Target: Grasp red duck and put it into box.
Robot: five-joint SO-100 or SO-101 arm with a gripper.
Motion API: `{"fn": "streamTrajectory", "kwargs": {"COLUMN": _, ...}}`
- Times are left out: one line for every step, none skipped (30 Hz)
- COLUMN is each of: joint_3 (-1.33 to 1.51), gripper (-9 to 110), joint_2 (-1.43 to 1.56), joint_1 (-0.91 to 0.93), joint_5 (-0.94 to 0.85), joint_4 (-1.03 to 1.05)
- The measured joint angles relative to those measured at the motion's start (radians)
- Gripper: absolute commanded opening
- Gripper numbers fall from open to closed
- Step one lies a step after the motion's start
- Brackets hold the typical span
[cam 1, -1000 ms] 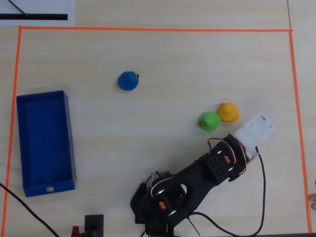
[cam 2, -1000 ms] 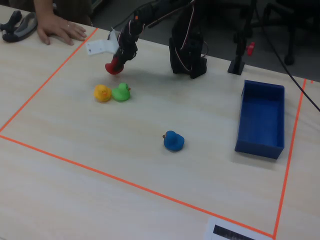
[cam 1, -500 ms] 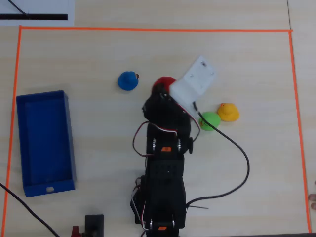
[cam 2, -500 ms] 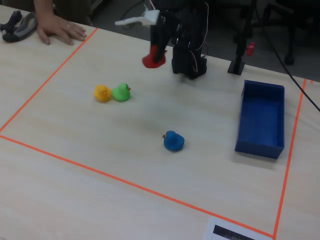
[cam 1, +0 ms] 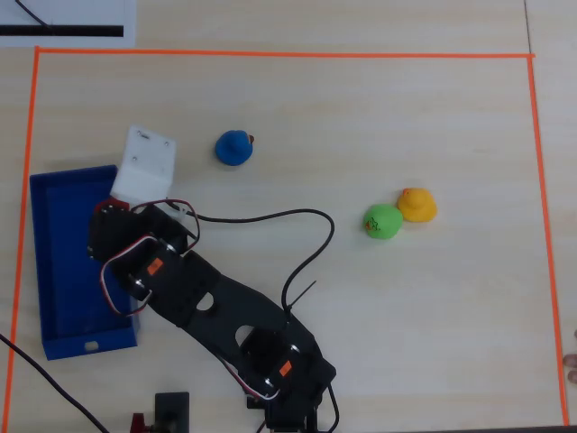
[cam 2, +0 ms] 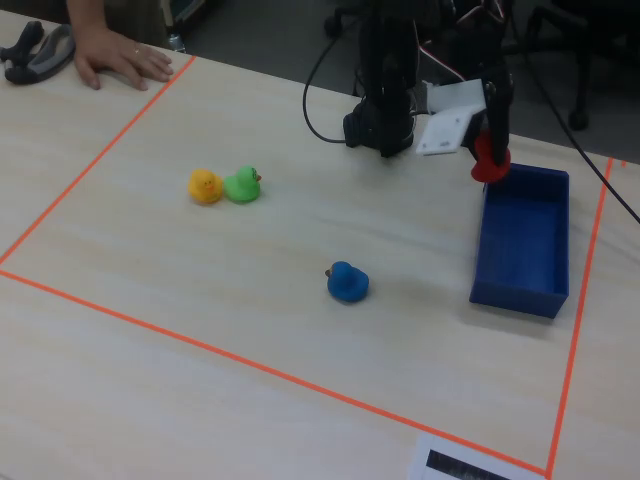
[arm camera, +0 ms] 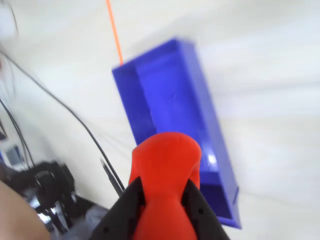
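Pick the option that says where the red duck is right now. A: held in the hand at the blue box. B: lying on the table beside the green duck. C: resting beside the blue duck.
A: the hand grips the red duck over the near edge of the blue box.

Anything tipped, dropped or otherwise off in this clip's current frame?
Nothing stands out. The claw holds the red duck by the blue box; the blue, green and yellow ducks sit on the table, none tipped.

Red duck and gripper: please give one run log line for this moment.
gripper: shut on red duck | position: above box, near its edge | release: not yet
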Motion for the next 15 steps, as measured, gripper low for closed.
{"fn": "streamTrajectory", "kwargs": {"joint_3": -0.005, "gripper": 0, "joint_2": -0.020, "joint_1": -0.012, "joint_5": 0.002, "joint_4": -0.005}}
{"fn": "streamTrajectory", "kwargs": {"joint_3": -0.011, "gripper": 0, "joint_2": -0.038, "joint_1": -0.031, "joint_5": 0.002, "joint_4": -0.008}}
{"fn": "streamTrajectory", "kwargs": {"joint_3": -0.015, "gripper": 0, "joint_2": -0.055, "joint_1": -0.046, "joint_5": 0.002, "joint_4": -0.014}}
{"fn": "streamTrajectory", "kwargs": {"joint_3": -0.026, "gripper": 0, "joint_2": -0.074, "joint_1": -0.061, "joint_5": 0.002, "joint_4": -0.021}}
{"fn": "streamTrajectory", "kwargs": {"joint_3": -0.035, "gripper": 0, "joint_2": -0.092, "joint_1": -0.078, "joint_5": -0.006, "joint_4": -0.034}}
{"fn": "streamTrajectory", "kwargs": {"joint_3": -0.041, "gripper": 0, "joint_2": -0.110, "joint_1": -0.092, "joint_5": -0.012, "joint_4": -0.051}}
{"fn": "streamTrajectory", "kwargs": {"joint_3": -0.046, "gripper": 0, "joint_2": -0.127, "joint_1": -0.106, "joint_5": -0.017, "joint_4": -0.072}}
{"fn": "streamTrajectory", "kwargs": {"joint_3": -0.046, "gripper": 0, "joint_2": -0.141, "joint_1": -0.118, "joint_5": -0.020, "joint_4": -0.091}}
{"fn": "streamTrajectory", "kwargs": {"joint_3": -0.046, "gripper": 0, "joint_2": -0.156, "joint_1": -0.127, "joint_5": -0.020, "joint_4": -0.110}}
{"fn": "streamTrajectory", "kwargs": {"joint_3": -0.046, "gripper": 0, "joint_2": -0.167, "joint_1": -0.138, "joint_5": -0.025, "joint_4": -0.130}}
{"fn": "streamTrajectory", "kwargs": {"joint_3": -0.046, "gripper": 0, "joint_2": -0.176, "joint_1": -0.147, "joint_5": -0.032, "joint_4": -0.150}}
{"fn": "streamTrajectory", "kwargs": {"joint_3": -0.046, "gripper": 1, "joint_2": -0.184, "joint_1": -0.156, "joint_5": -0.038, "joint_4": -0.167}}
{"fn": "streamTrajectory", "kwargs": {"joint_3": -0.048, "gripper": 3, "joint_2": -0.196, "joint_1": -0.164, "joint_5": -0.043, "joint_4": -0.179}}
{"fn": "streamTrajectory", "kwargs": {"joint_3": -0.048, "gripper": 8, "joint_2": -0.210, "joint_1": -0.167, "joint_5": -0.048, "joint_4": -0.181}}
{"fn": "streamTrajectory", "kwargs": {"joint_3": -0.048, "gripper": 15, "joint_2": -0.229, "joint_1": -0.170, "joint_5": -0.054, "joint_4": -0.178}}
